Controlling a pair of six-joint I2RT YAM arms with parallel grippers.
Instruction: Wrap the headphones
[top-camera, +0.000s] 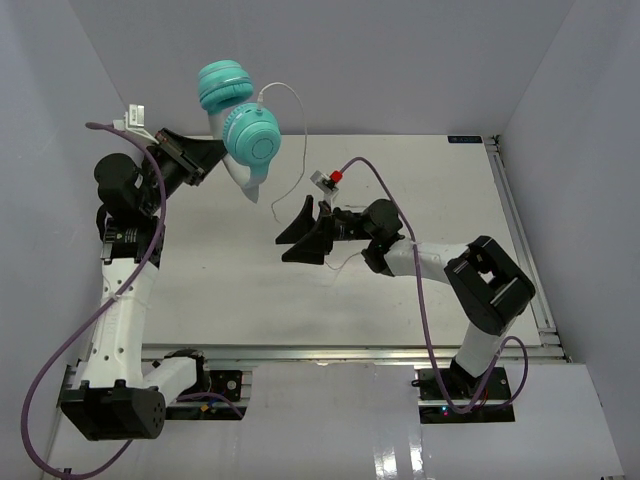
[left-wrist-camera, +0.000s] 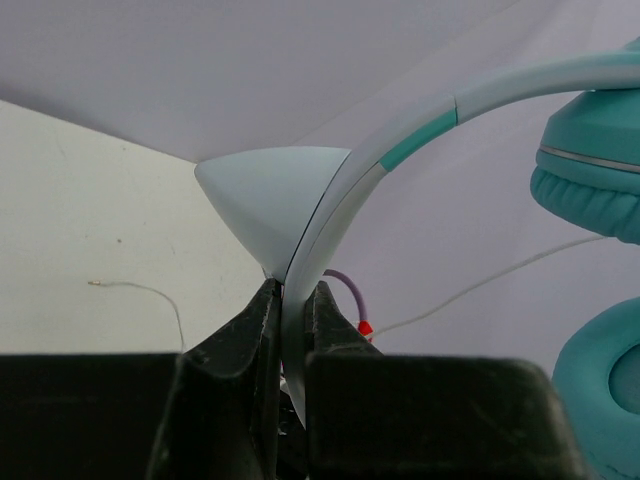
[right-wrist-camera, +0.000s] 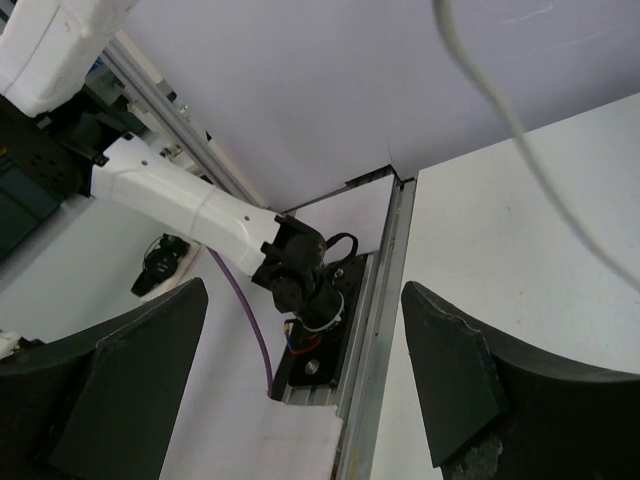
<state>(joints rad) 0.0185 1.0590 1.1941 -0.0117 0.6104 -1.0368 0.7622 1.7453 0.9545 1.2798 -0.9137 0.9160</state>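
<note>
The headphones (top-camera: 240, 115) hang in the air at the back left, their two teal ear cups uppermost and the pale headband (top-camera: 247, 182) curving down below them. My left gripper (top-camera: 220, 156) is shut on the headband (left-wrist-camera: 400, 140), which is pinched between its black fingers (left-wrist-camera: 245, 330). Both ear cups (left-wrist-camera: 595, 170) show at the right of the left wrist view. The thin whitish cable (top-camera: 292, 110) loops off one cup and drops toward the table. My right gripper (top-camera: 283, 247) stands open and empty just right of the headphones. In the right wrist view the cable (right-wrist-camera: 500, 110) crosses above its spread fingers (right-wrist-camera: 460, 370).
The white table (top-camera: 430, 200) has a metal rail (top-camera: 520, 230) along its right side and another along the front. White walls close in on the left, back and right. Purple arm cables (top-camera: 60, 350) trail by both bases. The left arm's base (right-wrist-camera: 300, 280) shows in the right wrist view.
</note>
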